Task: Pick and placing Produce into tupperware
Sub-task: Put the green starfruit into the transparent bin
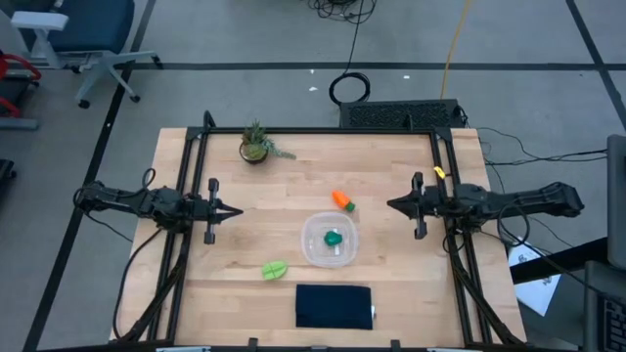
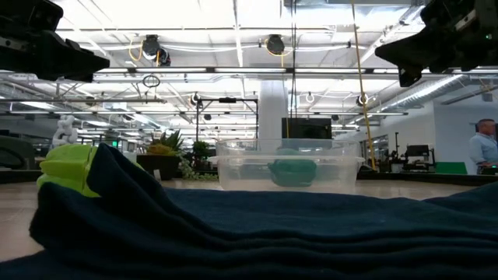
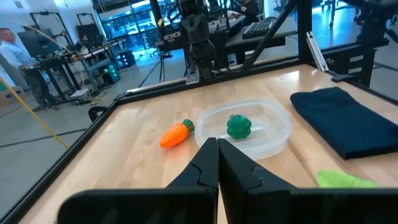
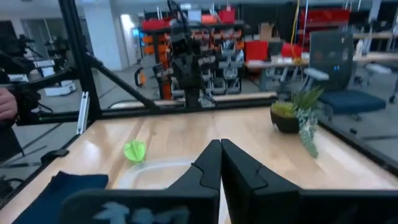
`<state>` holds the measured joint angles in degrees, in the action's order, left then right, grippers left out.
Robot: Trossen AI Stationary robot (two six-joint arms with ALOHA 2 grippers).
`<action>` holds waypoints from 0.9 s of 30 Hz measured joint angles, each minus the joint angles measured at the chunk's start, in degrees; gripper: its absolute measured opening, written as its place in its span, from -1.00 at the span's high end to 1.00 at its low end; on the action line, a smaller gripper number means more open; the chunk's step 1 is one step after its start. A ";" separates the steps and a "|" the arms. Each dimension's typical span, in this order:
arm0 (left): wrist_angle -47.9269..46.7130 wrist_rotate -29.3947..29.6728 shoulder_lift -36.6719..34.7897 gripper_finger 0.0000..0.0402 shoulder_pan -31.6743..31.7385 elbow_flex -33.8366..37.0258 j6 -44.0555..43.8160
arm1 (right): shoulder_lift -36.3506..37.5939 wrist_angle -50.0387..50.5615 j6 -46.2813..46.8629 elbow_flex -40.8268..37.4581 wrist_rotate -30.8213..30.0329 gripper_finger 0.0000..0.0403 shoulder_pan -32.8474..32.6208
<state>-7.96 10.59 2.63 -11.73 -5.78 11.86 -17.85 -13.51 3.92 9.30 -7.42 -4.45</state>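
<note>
Tupperware [image 1: 329, 241] at table centre already holds the dark green lump [image 1: 334, 237], carrot [image 1: 342, 201] at its twelve o'clock and leafy piece [image 1: 274, 270] at eight remain, so left gripper [image 1: 238, 210] and right gripper [image 1: 391, 204], fingers together and empty, must open to pick one.

Legible text: none in any view.
Tupperware [image 1: 329, 242]: no label or print readable.
Navy pad [image 1: 334, 306]: no tag or brand readable.
Background shelving and screens in the wrist views: markings too blurred to read.
</note>
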 joint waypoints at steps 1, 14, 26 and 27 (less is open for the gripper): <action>0.31 0.00 -0.02 1.00 0.01 0.00 -0.01 | -0.02 -1.93 -0.62 -0.69 0.00 1.00 0.00; -0.24 -1.66 -0.01 1.00 0.02 0.00 -7.15 | -0.04 -8.61 -2.53 -5.26 0.00 1.00 0.00; -3.33 -1.46 9.05 1.00 -0.02 -11.09 -10.35 | -0.04 -8.53 -1.65 -5.29 0.00 1.00 -0.02; -3.31 -1.46 10.48 1.00 -0.02 -12.13 -10.57 | -0.04 -8.53 -1.63 -5.29 0.00 1.00 -0.02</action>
<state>-11.27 9.13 13.11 -11.75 -17.91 1.28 -17.89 -22.04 2.30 4.01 -7.42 -4.47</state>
